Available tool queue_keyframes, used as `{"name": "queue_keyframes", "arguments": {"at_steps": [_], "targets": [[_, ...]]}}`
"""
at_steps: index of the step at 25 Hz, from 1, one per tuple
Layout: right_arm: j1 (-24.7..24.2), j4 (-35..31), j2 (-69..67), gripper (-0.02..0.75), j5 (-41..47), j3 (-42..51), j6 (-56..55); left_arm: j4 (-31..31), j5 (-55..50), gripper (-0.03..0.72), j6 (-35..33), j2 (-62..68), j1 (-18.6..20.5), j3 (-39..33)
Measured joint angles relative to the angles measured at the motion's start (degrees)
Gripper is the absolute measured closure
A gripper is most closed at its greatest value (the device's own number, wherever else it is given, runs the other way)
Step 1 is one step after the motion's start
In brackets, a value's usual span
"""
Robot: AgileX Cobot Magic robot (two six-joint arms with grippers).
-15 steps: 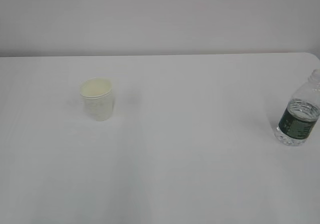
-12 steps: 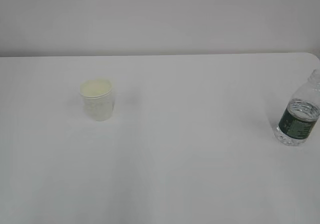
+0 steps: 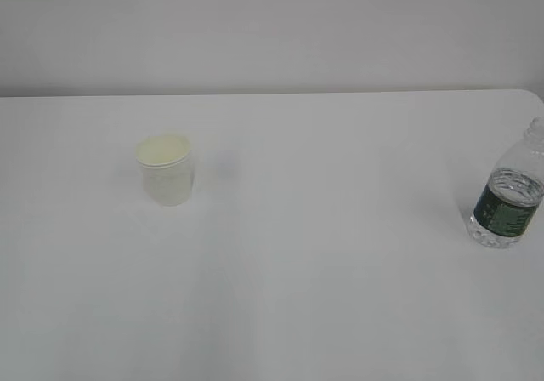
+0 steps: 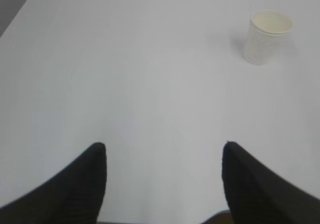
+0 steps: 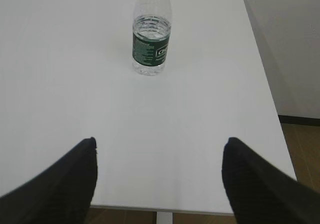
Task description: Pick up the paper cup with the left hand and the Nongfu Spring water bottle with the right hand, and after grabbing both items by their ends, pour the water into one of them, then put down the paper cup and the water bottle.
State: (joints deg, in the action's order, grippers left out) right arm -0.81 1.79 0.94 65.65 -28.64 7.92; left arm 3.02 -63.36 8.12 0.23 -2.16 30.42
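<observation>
Both claws stand wide open and empty. Left hand [image 4: 162, 151]: its two black fingers [image 4: 85, 184] frame bare table [image 4: 125, 84] at the bottom of the left wrist view, nothing between or touching them. Right hand [image 5: 160, 146]: same posture in the right wrist view, fingers [image 5: 250, 179] spread, gap clear, no contact w/ any object.

Change vs. the exterior pics from a half-second earlier: none of note. Paper cup [image 3: 166, 169] and Nongfu Spring water bottle [image 3: 508, 196] sit in the same spots, upright, and no arm has entered the exterior view. Meaning for the task: approach phase only; no pick has begun, pour and put-down are all still ahead.

Object positions:
- Paper cup: upright on the table, left-centre in the exterior view; in the left wrist view it sits far ahead and to the right of the claw's centreline, well apart from the fingers. Inside looks empty.
- Bottle: upright near the table's right edge in the exterior view, neck partly cut off by the frame. In the right wrist view it stands well ahead, slightly left of the gap centre. Water [image 5: 150, 31] surface shows just above the dark green label. Cap can't be confirmed; top is out of frame.

Next move (judgement): each arm must advance and re-aim before closing; left needs a shift toward the cup, right is nearly lined up.
</observation>
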Motion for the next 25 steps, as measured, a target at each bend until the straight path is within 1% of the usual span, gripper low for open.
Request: {"name": "queue_keyframes", "arguments": {"at_steps": [10,25], "targets": [[0.0,0.0,0.0,0.147,0.0,0.0,0.0,0.0,0.0,0.175,0.0,0.0,0.0,0.0],[0.0,0.0,0.0,0.148,0.0,0.0,0.0,0.0,0.0,0.204,0.0,0.0,0.0,0.0]]}}
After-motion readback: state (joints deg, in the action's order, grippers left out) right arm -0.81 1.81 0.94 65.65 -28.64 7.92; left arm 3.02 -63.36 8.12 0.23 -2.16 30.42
